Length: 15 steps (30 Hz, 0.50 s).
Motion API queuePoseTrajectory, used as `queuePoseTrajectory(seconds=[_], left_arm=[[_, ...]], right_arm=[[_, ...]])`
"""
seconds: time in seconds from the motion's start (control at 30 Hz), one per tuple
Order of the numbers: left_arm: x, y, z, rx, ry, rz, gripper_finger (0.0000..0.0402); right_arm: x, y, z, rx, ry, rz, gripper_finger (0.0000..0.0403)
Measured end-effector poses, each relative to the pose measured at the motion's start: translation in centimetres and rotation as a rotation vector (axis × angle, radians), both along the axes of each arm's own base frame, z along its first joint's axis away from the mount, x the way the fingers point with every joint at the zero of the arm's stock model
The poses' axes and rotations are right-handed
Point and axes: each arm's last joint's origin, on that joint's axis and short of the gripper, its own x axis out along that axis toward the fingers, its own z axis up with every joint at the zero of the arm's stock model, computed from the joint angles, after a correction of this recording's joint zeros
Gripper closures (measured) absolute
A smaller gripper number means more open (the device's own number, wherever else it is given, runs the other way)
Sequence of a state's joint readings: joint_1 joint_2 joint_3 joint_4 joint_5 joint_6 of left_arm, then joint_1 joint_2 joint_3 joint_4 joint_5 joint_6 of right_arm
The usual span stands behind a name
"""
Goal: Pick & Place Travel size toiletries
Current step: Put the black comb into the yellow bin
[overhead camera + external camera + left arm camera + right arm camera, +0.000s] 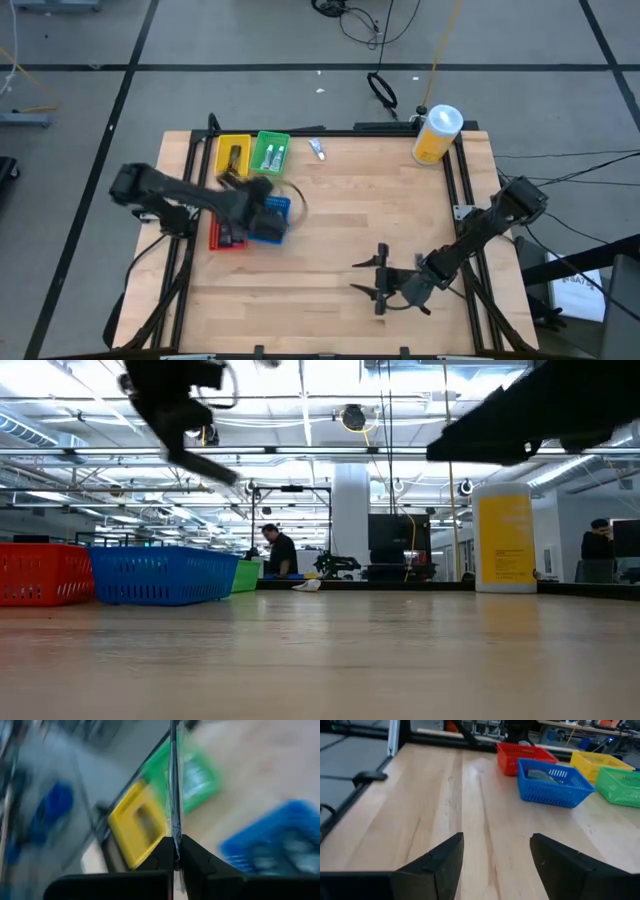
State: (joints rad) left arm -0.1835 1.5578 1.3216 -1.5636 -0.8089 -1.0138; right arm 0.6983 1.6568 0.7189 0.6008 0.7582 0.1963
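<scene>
Hovering left-centre in the high view over the blue tray (272, 218), the left gripper (262, 190) was pinched shut, apparently on a thin clear strip; one tube (317, 150) lay upper-centre, the right gripper (381, 280) partly open and empty.

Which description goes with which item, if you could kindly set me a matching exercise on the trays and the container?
Items:
1. green tray
2. yellow tray
3. blue tray
4. yellow container

Descriptions:
A. next to the red tray
B. holds white tubes
C. stands at the table's far right corner
D. holds a dark piece

Pairs: 1-B, 2-D, 3-A, 4-C
</scene>
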Motion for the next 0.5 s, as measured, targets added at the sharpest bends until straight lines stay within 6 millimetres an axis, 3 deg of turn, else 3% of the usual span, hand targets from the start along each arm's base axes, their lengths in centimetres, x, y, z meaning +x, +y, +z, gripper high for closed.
queuePoseTrajectory(seconds=[0.1,0.2,0.37,0.5], left_arm=[[-2.1,4.0,0.9,-0.085,-0.070,0.170,0.0395],[-3.9,7.8,0.6,-0.181,-0.118,0.260,0.0395],[-6.9,12.8,-1.9,-0.281,-0.139,0.420,0.0384],[-8.0,15.3,-4.5,-0.317,-0.154,0.461,0.0393]], right_arm=[[0.0,0.1,-0.1,-0.001,0.003,0.004,0.0189],[-0.1,0.2,-0.1,0.001,0.002,0.010,0.0192],[-0.2,0.3,-0.1,-0.001,0.005,0.014,0.0193],[-0.2,0.3,-0.1,-0.002,0.005,0.013,0.0193]])
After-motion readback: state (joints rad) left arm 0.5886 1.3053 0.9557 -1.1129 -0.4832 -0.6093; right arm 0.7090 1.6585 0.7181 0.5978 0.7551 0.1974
